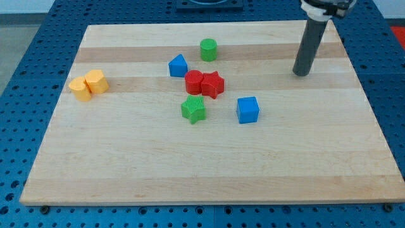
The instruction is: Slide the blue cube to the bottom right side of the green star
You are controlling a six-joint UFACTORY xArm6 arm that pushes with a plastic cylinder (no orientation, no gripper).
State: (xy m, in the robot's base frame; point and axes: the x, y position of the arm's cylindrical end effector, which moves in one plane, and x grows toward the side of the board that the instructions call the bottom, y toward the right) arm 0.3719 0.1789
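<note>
The blue cube [248,109] lies on the wooden board [126,164], right of centre. The green star [193,109] lies to its left, about level with it, with a gap between them. My tip [301,74] is at the end of the dark rod at the view's upper right. It stands above and to the right of the blue cube, well apart from it, touching no block.
A red cylinder and a red star [212,84] touch each other just above the green star. A blue triangular block [178,66] and a green cylinder [208,49] lie further up. Two yellow-orange blocks [88,85] sit together at the left.
</note>
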